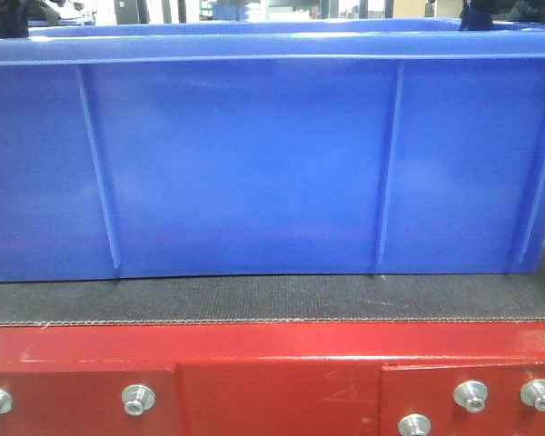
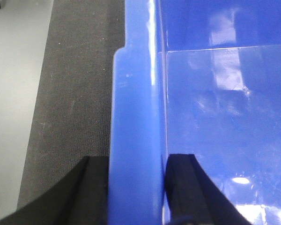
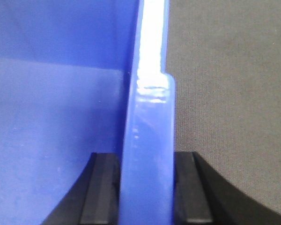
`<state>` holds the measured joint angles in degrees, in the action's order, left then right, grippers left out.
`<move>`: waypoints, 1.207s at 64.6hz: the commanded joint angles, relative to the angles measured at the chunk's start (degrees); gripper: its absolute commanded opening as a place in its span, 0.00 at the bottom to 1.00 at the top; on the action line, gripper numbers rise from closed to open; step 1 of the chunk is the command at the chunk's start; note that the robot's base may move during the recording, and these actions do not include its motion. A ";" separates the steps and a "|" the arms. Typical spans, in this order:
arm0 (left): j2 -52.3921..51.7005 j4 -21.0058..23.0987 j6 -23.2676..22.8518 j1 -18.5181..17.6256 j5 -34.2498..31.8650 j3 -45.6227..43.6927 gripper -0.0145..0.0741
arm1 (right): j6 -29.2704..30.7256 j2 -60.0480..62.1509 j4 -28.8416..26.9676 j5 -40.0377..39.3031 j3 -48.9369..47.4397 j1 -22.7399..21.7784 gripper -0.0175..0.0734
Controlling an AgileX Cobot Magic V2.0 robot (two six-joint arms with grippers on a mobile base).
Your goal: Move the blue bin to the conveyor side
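Blue bin [image 1: 254, 154] sits on the black belt [image 1: 272, 300], its long ribbed wall just back from the belt's near edge, above the red frame [image 1: 272, 381] with its silver bolts [image 1: 138, 398].

Left gripper [image 2: 136, 187] pinches the bin's thick rim, one pad outside over the belt, one inside. Right gripper [image 3: 147, 187] does the same on the opposite end wall, pads pressed to both faces of the rim.

You look to be mid-carry or about to set down. Keep both wrists level and move them together, so the rim doesn't twist or slide between the pads. Shift slowly; the plastic is glossy and likely slick. Release only once the base lies flat on the belt.

Hard to tell: whether the base fully rests on the belt or hangs a hair above it. The bin's end walls run out of the front view, the arms show only as dark bits at the top corners, and most of the bin's floor is hidden. Far edge of belt unseen.
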<state>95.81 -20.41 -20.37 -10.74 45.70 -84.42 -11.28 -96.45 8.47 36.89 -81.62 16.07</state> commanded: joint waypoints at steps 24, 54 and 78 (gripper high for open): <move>-0.64 5.67 0.15 -1.58 -7.76 -1.03 0.77 | 1.18 0.72 -3.99 -5.66 -1.17 1.68 0.80; -6.81 3.08 0.15 -1.58 -6.40 -8.57 0.57 | 1.30 5.14 -3.43 0.35 -14.10 1.68 0.79; -17.00 1.37 0.15 -1.58 -7.90 -15.81 0.18 | 1.30 11.52 -3.61 6.24 -25.84 1.68 0.10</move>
<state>81.01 -18.21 -20.25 -12.09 40.28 -99.49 -10.57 -86.65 4.65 44.74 -105.41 17.85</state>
